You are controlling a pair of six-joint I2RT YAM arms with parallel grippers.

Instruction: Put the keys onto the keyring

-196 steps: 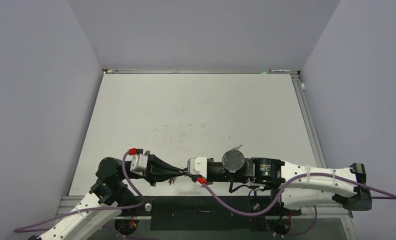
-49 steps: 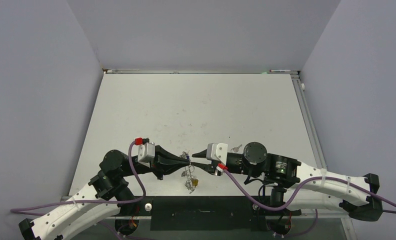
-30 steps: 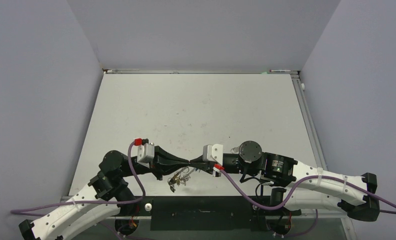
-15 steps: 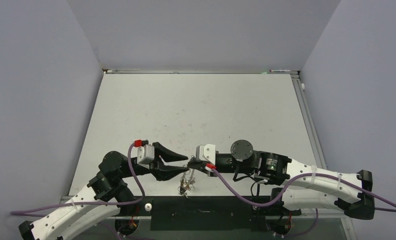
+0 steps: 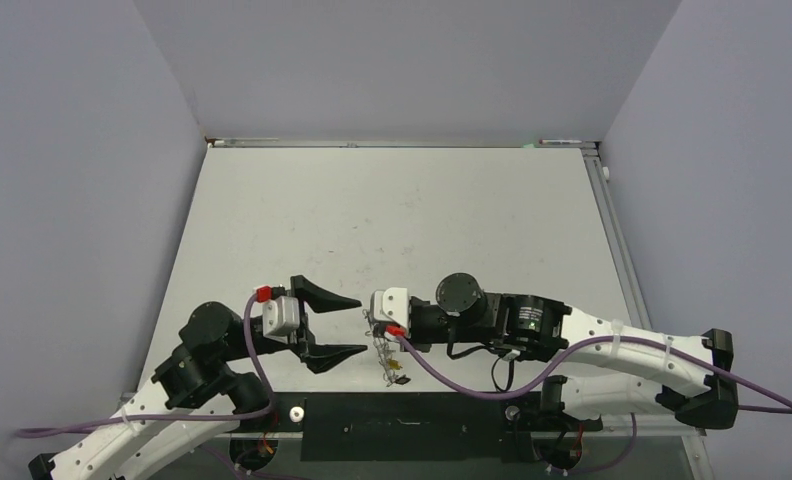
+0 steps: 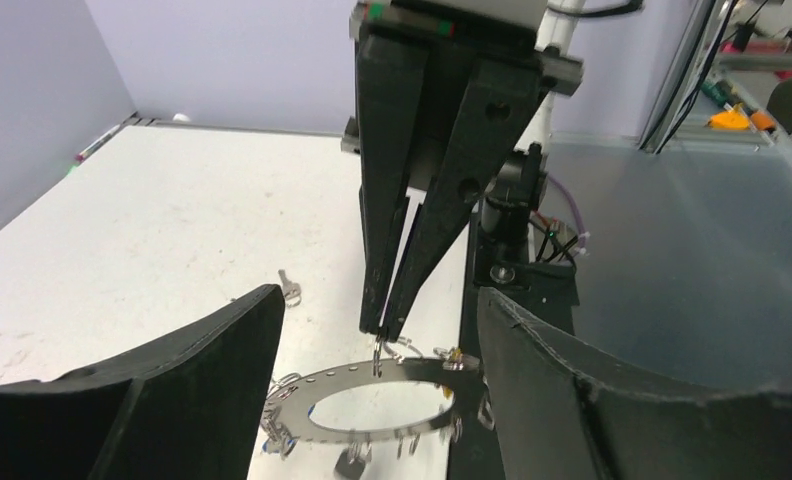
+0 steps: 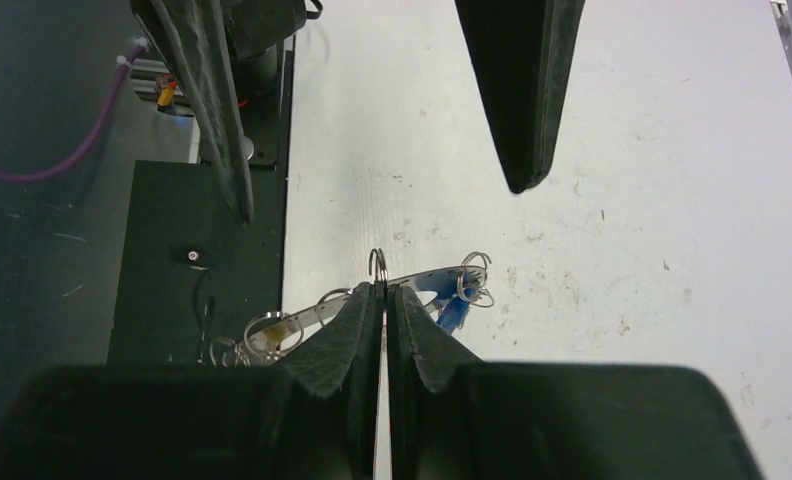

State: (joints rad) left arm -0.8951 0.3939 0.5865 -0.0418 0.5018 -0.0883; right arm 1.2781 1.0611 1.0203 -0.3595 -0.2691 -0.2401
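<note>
**Right pincer** (image 7: 382, 287): jaws pressed together, pinching one small loop on the rim of the keyring (image 7: 419, 277). The keyring hangs tilted directly under its tips. The ring's low end hangs clear of the table. A blue key (image 7: 450, 312) dangles from the ring just beside the tips. A yellow tag (image 7: 275, 329) sits towards the ring's other end.

**Left pincer** (image 5: 362, 326): jaws spread wide, nothing between them. Its tips face the right pincer's tips, near but apart. The keyring lies just past its fingers, not touching them.

**Loose key:** a silver key (image 6: 289, 290) lies on the table beyond the left pincer's fingers, apart from the ring.

**Change from one second ago:** the left pincer was then closed and tip to tip with the right pincer at the ring. Now it is open and drawn back. The ring hangs from the right pincer alone. The right arm has shifted towards the left arm's side.

**Surface:** the table (image 5: 392, 210) is white and matte, speckled with small dark scuffs. A metal rail (image 5: 612, 240) runs along its right edge. A black plate (image 5: 402, 435) sits at the near edge between the arm bases.

**Room:** the walls (image 5: 402, 60) are plain pale lilac on three sides.
</note>
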